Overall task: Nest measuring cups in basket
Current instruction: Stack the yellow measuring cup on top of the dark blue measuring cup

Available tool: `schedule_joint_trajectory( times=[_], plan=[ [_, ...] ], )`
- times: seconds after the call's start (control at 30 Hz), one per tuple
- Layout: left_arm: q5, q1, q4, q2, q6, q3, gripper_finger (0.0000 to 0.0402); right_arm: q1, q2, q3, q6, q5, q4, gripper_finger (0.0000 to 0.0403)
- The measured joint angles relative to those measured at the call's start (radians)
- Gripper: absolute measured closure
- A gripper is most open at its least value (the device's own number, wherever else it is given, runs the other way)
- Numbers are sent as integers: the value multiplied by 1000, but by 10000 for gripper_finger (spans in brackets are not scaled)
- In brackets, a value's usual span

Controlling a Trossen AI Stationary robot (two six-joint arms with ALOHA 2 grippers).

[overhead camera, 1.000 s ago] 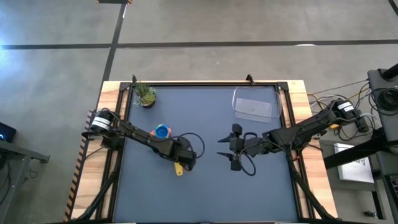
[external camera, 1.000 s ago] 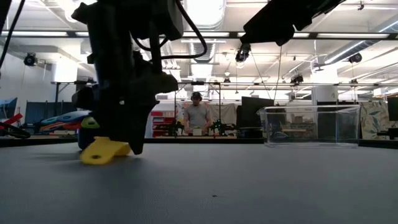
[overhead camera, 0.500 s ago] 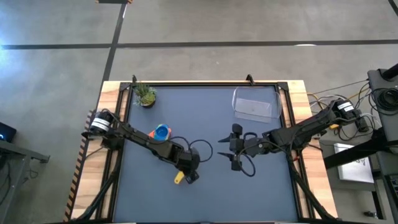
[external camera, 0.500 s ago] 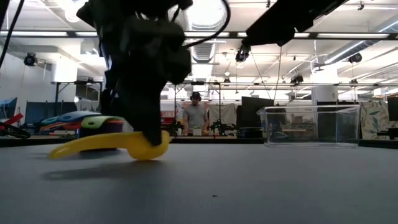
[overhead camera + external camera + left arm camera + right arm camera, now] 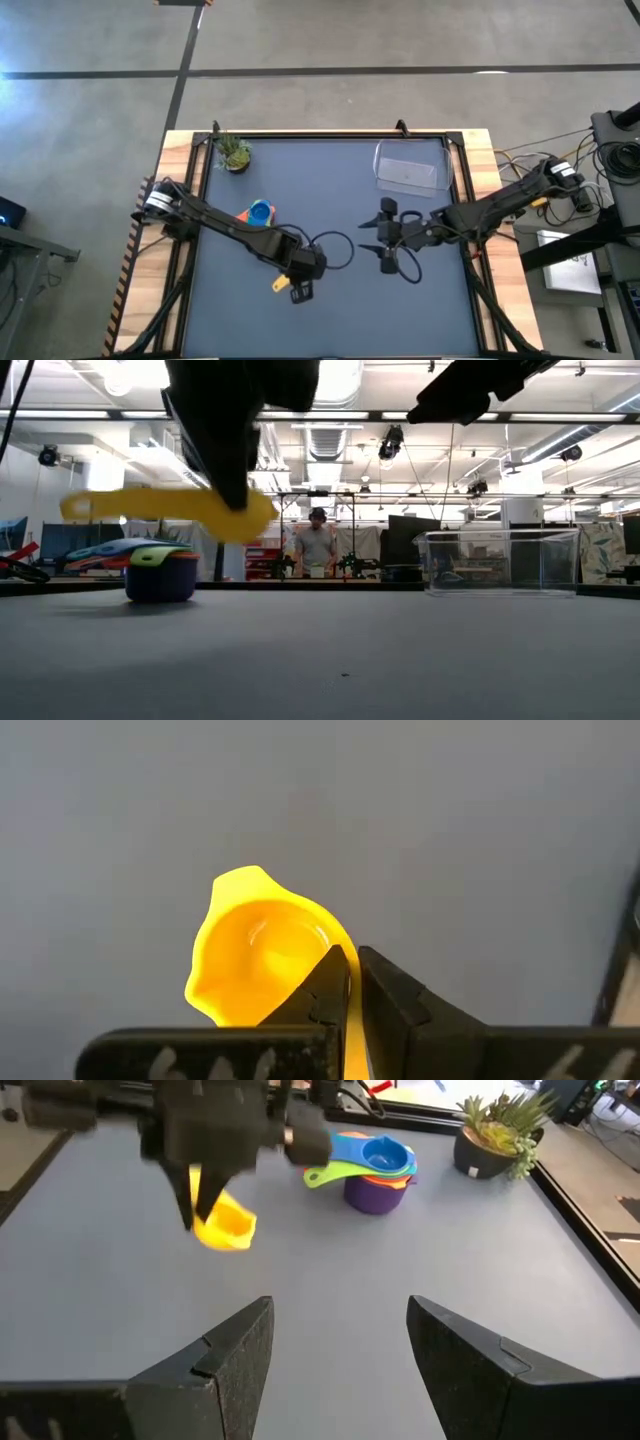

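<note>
Your left gripper (image 5: 292,283) has pinched the flat handle of the yellow cup (image 5: 262,958) and holds it up off the table, near the front middle. The cup is bright, shiny and empty inside. The other cups (image 5: 372,1168) sit stacked near the plant (image 5: 234,153). The clear basket (image 5: 407,171) waits at the back right. Your right gripper (image 5: 383,237) hangs open mid-table, holding nothing.
</note>
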Motion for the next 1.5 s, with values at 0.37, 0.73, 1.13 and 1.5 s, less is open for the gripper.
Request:
schedule_joint_trajectory(
  times=[0.37,0.73,1.13,1.5],
  plan=[
    [-129,-2,-456,-13,120,201,401,19,-20,-6,-7,0,-21,184],
    [-178,39,-514,-213,114,23,401,18,-19,-8,-7,0,-14,184],
    [-161,307,-242,-501,-164,-416,402,18,-18,-10,-9,11,9,184],
    [-172,350,-168,-499,-169,-437,382,18,-18,-13,-12,11,7,184]
  ],
)
